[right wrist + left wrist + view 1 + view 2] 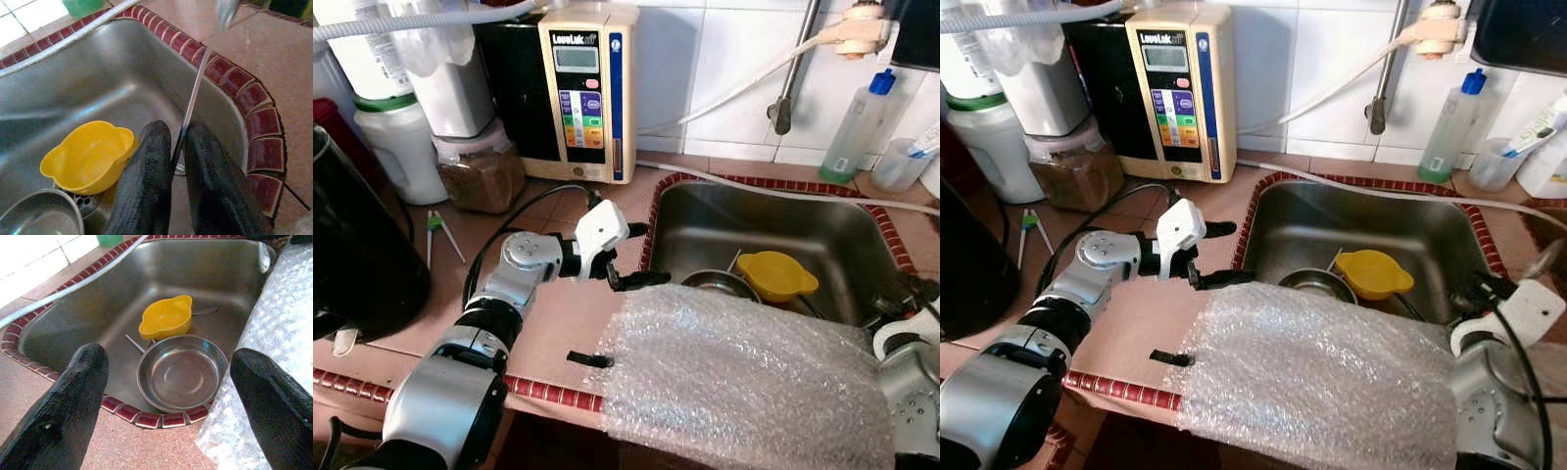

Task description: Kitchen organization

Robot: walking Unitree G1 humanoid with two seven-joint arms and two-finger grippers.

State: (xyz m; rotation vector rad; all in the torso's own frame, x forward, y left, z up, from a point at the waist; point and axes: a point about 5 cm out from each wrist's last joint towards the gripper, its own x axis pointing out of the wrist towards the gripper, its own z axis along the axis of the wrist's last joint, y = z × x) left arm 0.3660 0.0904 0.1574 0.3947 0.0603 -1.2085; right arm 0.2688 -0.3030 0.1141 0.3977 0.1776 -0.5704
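My landmark is the rectangular stainless-steel sink (pixel 822 250), set into a reddish tiled counter (pixel 563 323) and edged with dark red tiles. My left gripper (pixel 636 257) hovers above the counter just beside the sink's left rim, fingers pointing toward the basin; its jaws stand wide apart and hold nothing. Seen along those fingers (pixel 73 396), a round shallow stainless-steel pan (pixel 182 373) lies on the sink floor, and a yellow plastic bowl with two small lug handles (pixel 166 318) sits touching it on the far side. A thin metal utensil handle (pixel 133 343) protrudes from beneath the bowl. My right gripper (pixel 178 161) is at the sink's right rim, above the basin; its jaws are closed almost fully on a thin, long metal rod-like utensil handle (pixel 194 93), which runs up from between my fingers toward the right rim. Its upper end is blurred and I cannot tell what kind of utensil it is. A sheet of clear bubble wrap (pixel 744 387) drapes over the sink's near edge and the counter front. Behind the sink's left corner stands a cream-coloured water ionizer with a coloured button panel (pixel 587 93). Behind the right corner stands a clear plastic bottle with a blue cap (pixel 854 127).
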